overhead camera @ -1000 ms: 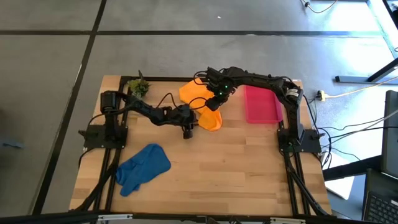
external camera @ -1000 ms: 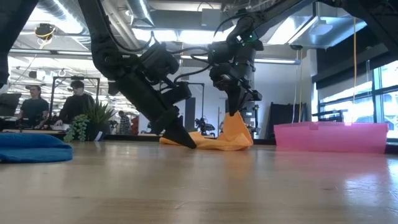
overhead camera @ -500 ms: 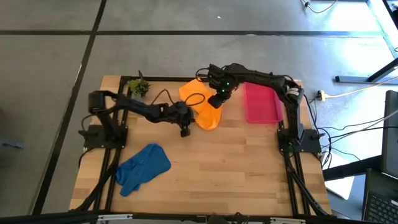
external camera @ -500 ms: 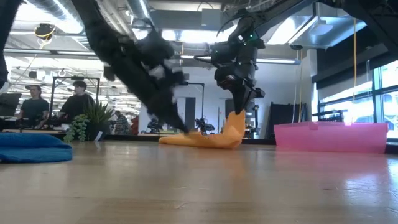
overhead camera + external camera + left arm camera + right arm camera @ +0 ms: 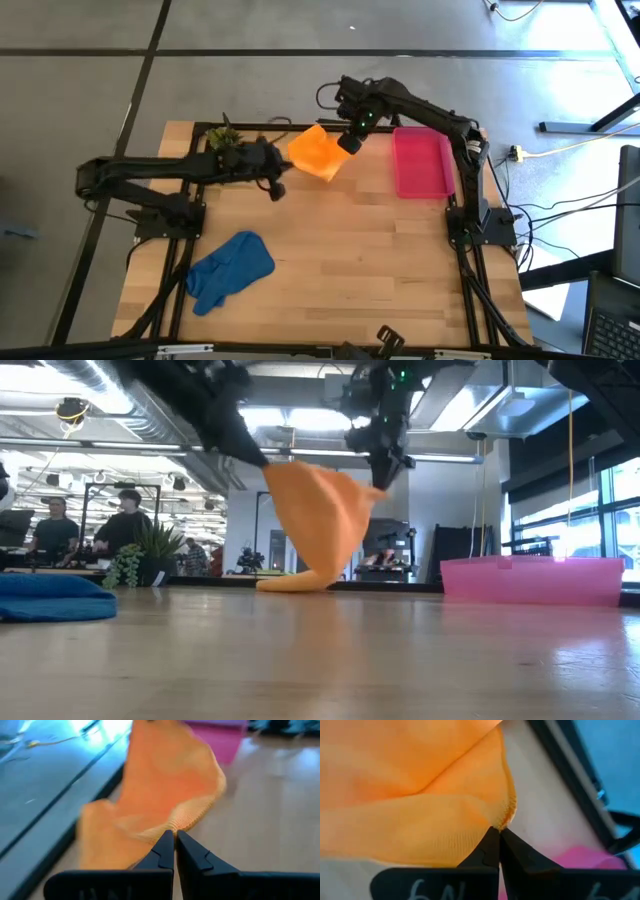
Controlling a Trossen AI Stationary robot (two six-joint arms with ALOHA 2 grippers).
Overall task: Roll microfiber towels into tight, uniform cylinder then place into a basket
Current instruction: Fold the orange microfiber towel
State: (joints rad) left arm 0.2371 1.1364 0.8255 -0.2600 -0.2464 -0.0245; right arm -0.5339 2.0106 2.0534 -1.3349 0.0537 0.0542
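The orange towel [image 5: 316, 153] hangs spread between my two grippers at the far middle of the table. My left gripper [image 5: 175, 837] is shut on one upper corner, and it shows in the low view too [image 5: 262, 461]. My right gripper [image 5: 499, 832] is shut on the other upper corner [image 5: 384, 482]. The blue towel [image 5: 230, 270] lies bunched on the near left of the table. The pink basket [image 5: 420, 166] stands flat at the far right. My left gripper pinches the orange towel's hemmed corner [image 5: 182, 820] between its two fingertips, slanting down from the table's left side. The cloth hangs below and beyond the fingers. My right gripper pinches the towel's other hemmed corner [image 5: 507, 815] between its fingertips, coming steeply from above. The upper edge runs nearly straight between the two grippers. The cloth hangs below it, and its lower end [image 5: 290, 582] rests on the table.
A small green potted plant [image 5: 225, 138] stands at the far left, close to my left arm. People sit beyond the table's left side [image 5: 120, 525]. Bare wood [image 5: 380, 270] lies across the near middle and right.
Both grippers have risen. My left one has also drawn back toward the table's left edge with one corner of the orange towel. The towel, which was a low heap on the table, now hangs spread between them, and only its lower end stays down.
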